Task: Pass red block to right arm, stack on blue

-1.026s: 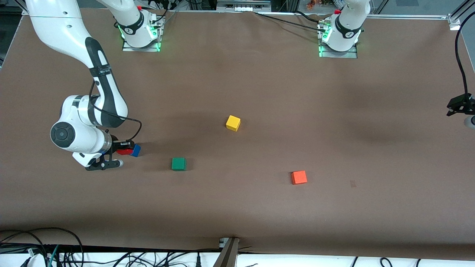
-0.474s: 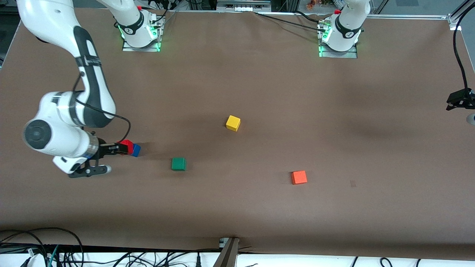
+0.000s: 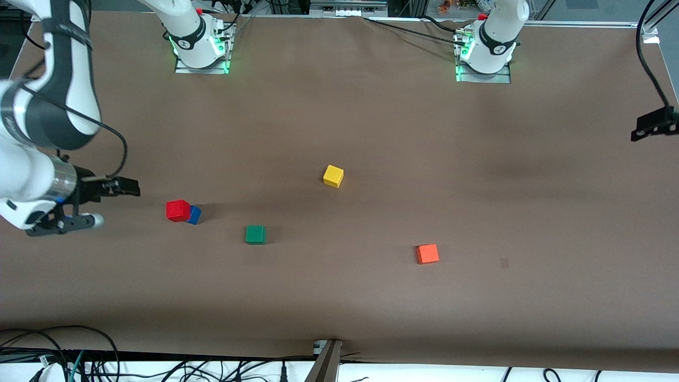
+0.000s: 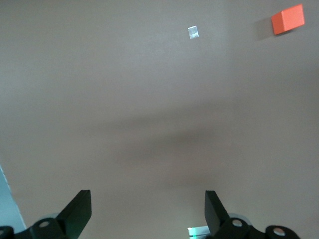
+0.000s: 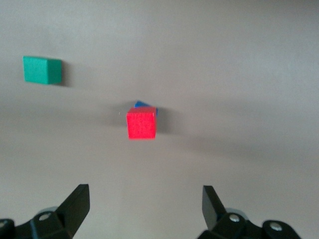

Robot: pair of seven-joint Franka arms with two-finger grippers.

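Observation:
The red block [image 3: 177,210] rests on the blue block [image 3: 196,215], turned a little so a blue edge shows beside it. In the right wrist view the red block [image 5: 141,125] covers most of the blue block [image 5: 146,105]. My right gripper [image 3: 130,187] is open and empty, up in the air and apart from the stack, over the table toward the right arm's end; its fingers show wide apart in the right wrist view [image 5: 144,209]. My left gripper [image 3: 651,126] waits open and empty at the table's edge at the left arm's end, also seen in the left wrist view [image 4: 148,211].
A green cube [image 3: 255,234] lies beside the stack toward the table's middle. A yellow cube [image 3: 333,175] lies mid-table. An orange cube [image 3: 427,253] lies toward the left arm's end, next to a small tape mark [image 3: 504,262]. Cables run along the table's near edge.
My right gripper has let go of the red block on the blue block and drawn back and up toward the right arm's end. My left gripper has risen slightly.

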